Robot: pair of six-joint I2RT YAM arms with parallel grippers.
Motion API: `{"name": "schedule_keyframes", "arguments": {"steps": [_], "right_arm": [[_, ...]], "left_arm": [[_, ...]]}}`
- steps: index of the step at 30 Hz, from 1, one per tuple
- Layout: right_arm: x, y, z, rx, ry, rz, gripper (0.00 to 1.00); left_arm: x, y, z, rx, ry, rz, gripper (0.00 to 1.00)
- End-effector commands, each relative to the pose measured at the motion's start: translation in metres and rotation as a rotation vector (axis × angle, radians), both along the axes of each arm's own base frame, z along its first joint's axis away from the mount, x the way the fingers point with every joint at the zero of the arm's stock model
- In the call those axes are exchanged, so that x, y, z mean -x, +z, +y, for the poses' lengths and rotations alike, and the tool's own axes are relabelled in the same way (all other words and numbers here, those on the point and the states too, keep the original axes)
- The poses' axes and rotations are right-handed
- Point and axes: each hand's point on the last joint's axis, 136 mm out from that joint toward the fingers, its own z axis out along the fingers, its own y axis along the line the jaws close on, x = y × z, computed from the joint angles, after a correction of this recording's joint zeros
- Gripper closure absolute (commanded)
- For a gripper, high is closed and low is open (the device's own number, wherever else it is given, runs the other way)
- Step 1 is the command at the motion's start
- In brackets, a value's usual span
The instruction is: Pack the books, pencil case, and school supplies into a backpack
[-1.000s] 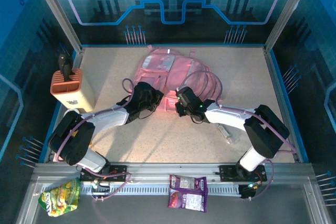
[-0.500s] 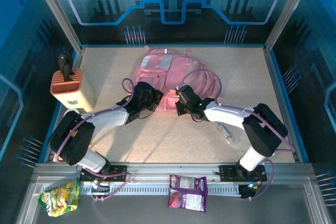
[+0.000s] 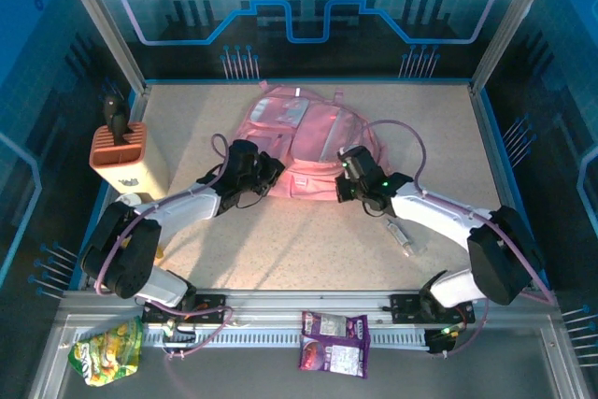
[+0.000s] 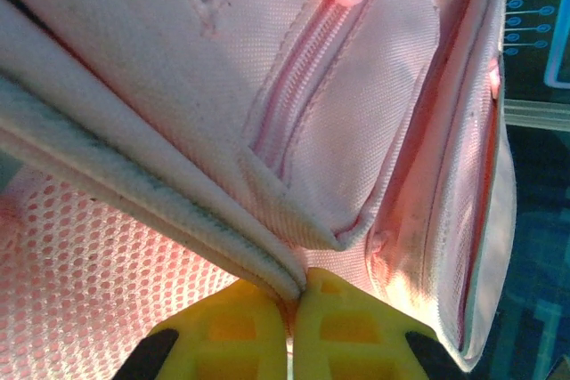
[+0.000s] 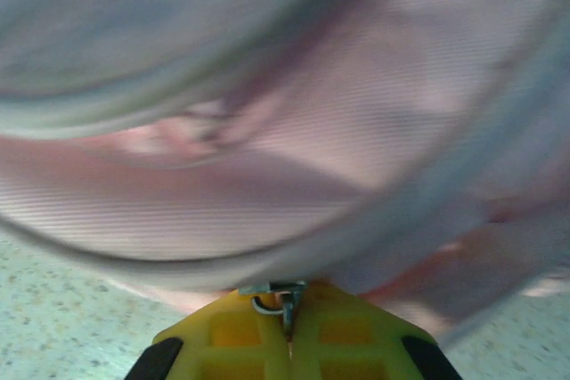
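Pink backpack (image 3: 297, 133) lies directly ahead of both pincers. Left wrist view: left pincer (image 4: 289, 295) clamped on its fabric seam (image 4: 178, 220). Blurred right wrist view: right pincer (image 5: 289, 307) clamped on a metal zipper pull (image 5: 276, 296). From overhead, both grips are hidden.

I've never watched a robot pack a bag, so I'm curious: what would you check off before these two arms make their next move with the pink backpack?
1. The left fingers shut on the backpack seam: ok.
2. The right fingers shut on the metal zipper pull: ok.
3. The backpack lying flat on the table: ok.
4. The zipper open wide enough for packing: cannot tell.
5. The clear tube packed: not ok, it lies on the table beside the right arm.
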Motion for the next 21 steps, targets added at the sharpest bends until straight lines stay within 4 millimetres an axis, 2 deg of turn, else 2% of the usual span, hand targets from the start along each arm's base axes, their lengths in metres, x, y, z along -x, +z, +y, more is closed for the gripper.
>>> {"name": "schedule_keyframes", "arguments": {"steps": [1, 4, 6, 8, 9, 11, 14, 16, 18, 21], "right_arm": [[0.009, -0.009, -0.027, 0.064, -0.039, 0.042, 1.0], [0.018, -0.011, 0.001, 0.067, 0.063, 0.052, 1.0], [0.027, -0.013, 0.027, 0.051, 0.127, 0.058, 1.0], [0.034, -0.022, 0.047, 0.035, 0.162, 0.082, 1.0], [0.028, -0.016, 0.06, 0.004, 0.164, 0.077, 1.0], [0.025, -0.017, 0.072, -0.018, 0.167, 0.092, 1.0], [0.021, -0.016, 0.082, -0.026, 0.174, 0.084, 1.0], [0.023, -0.017, 0.084, -0.037, 0.175, 0.087, 1.0], [0.025, -0.018, 0.084, -0.044, 0.176, 0.092, 1.0], [0.027, -0.02, 0.083, -0.053, 0.178, 0.095, 1.0]], "left_arm": [[-0.011, 0.007, 0.026, -0.11, -0.017, -0.054, 1.0], [-0.026, 0.011, 0.032, -0.133, -0.073, -0.066, 1.0], [-0.036, 0.015, 0.032, -0.157, -0.111, -0.087, 1.0], [-0.042, 0.017, 0.029, -0.18, -0.145, -0.105, 1.0], [-0.043, 0.018, 0.026, -0.176, -0.161, -0.113, 0.98], [-0.043, 0.019, 0.023, -0.165, -0.183, -0.133, 0.9], [-0.036, 0.016, 0.028, -0.17, -0.178, -0.116, 0.8], [-0.025, 0.012, 0.033, -0.171, -0.155, -0.085, 0.7], [-0.011, 0.008, 0.036, -0.116, -0.112, -0.059, 0.6], [0.006, 0.01, 0.032, 0.0, -0.033, -0.059, 0.52]]}}
